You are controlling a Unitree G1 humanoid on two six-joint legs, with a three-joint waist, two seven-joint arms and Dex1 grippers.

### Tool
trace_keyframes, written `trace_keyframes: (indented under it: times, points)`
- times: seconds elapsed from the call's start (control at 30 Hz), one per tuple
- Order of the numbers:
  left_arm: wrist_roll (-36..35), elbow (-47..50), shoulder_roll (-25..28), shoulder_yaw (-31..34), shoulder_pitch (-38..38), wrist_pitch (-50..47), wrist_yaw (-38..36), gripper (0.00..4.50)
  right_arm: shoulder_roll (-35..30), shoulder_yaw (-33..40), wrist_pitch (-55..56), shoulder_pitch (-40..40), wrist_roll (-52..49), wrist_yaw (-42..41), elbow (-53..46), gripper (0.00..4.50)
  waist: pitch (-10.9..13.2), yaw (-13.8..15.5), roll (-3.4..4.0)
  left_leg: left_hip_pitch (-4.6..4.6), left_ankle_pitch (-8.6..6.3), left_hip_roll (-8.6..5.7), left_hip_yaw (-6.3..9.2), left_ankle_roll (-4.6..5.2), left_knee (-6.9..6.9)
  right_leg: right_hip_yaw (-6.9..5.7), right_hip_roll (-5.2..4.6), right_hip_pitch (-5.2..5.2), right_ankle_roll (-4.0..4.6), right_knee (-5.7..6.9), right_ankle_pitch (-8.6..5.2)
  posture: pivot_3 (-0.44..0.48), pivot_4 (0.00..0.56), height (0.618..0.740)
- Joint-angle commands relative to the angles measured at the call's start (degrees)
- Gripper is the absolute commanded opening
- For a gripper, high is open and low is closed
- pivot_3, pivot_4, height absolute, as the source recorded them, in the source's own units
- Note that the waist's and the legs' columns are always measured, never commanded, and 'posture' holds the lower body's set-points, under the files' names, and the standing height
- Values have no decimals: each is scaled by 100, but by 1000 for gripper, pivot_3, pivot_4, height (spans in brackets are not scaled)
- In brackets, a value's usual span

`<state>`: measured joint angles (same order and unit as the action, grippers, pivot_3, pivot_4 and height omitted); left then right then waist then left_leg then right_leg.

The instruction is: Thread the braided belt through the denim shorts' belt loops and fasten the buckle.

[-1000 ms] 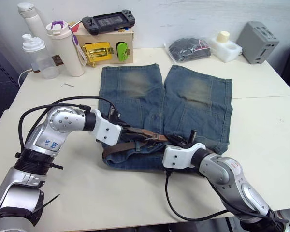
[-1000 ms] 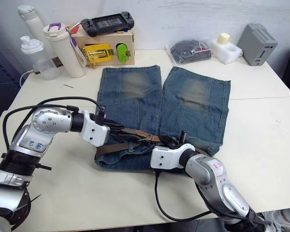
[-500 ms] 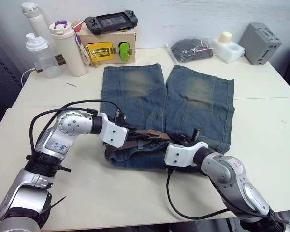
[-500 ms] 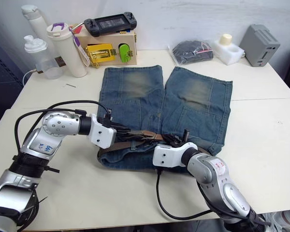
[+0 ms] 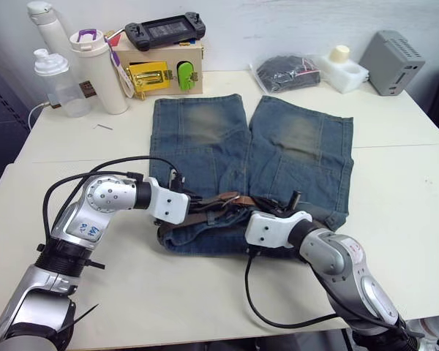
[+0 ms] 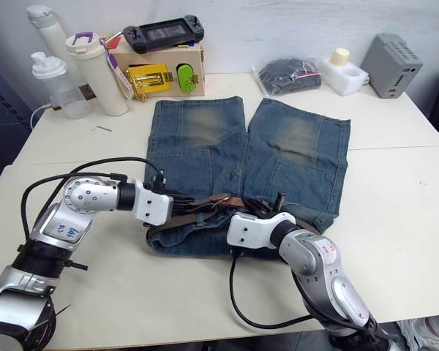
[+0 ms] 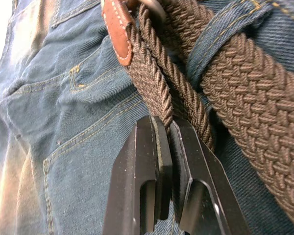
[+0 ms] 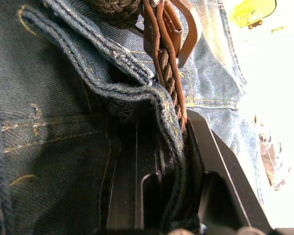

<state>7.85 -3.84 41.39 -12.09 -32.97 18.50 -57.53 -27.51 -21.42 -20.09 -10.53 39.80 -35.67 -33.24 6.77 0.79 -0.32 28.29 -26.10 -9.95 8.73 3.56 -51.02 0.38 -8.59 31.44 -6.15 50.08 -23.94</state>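
the shorts (image 5: 263,146) are laid flat on the table (image 5: 395,190), legs pointing away from the robot and waistband nearest it. the belt (image 5: 219,203) is seen lying along the waistband between the two grippers; in the left wrist view one braided run passes under a belt loop (image 7: 220,36).

the left gripper (image 7: 169,161) is closed narrow on a loose run of belt, just below a tan leather tab (image 7: 118,29). the right gripper (image 8: 169,161) is closed on a fold of waistband denim together with a strand of belt; the buckle (image 8: 186,29) is visible just beyond its fingers. whether the prong is engaged cannot be told.

handling notes:
- the belt is judged light, soft and limp. it cannot be pushed through a loop; it is to be pulled from the leading end.
- the braid offers good grip and is unlikely to slip between the fingers, but it is stretchy and may snag on loop edges.
- hold is best taken on the leather tab or close behind it, where the strap is stiffest.
- the buckle is rigid and smooth; it is better steadied by the strap just behind the frame.
- the denim is heavier and bunches when dragged, so the waistband is to be held down beside the loop in work.
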Motion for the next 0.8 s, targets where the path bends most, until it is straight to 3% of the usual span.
trace_keyframes:
  times: [0.03,0.43,0.8]
  points:
    - [-96,265,64,178,14,-186,100,0,141,-190,298,-153,104,117,17,21,0,-16,0,0,0,0,0,0,0,0,0,1,0,1,0,0,150,646]
    - [-198,484,474,373,67,-525,-78,0,399,-380,590,-518,285,176,658,21,-2,-163,-3,0,-8,2,6,-13,-5,0,-1,22,0,48,0,0,150,646]
    - [-386,671,437,784,370,-1344,348,0,385,-485,875,-527,379,104,848,21,-4,-261,-6,-2,-12,1,15,-19,-6,1,0,33,0,75,0,0,150,646]
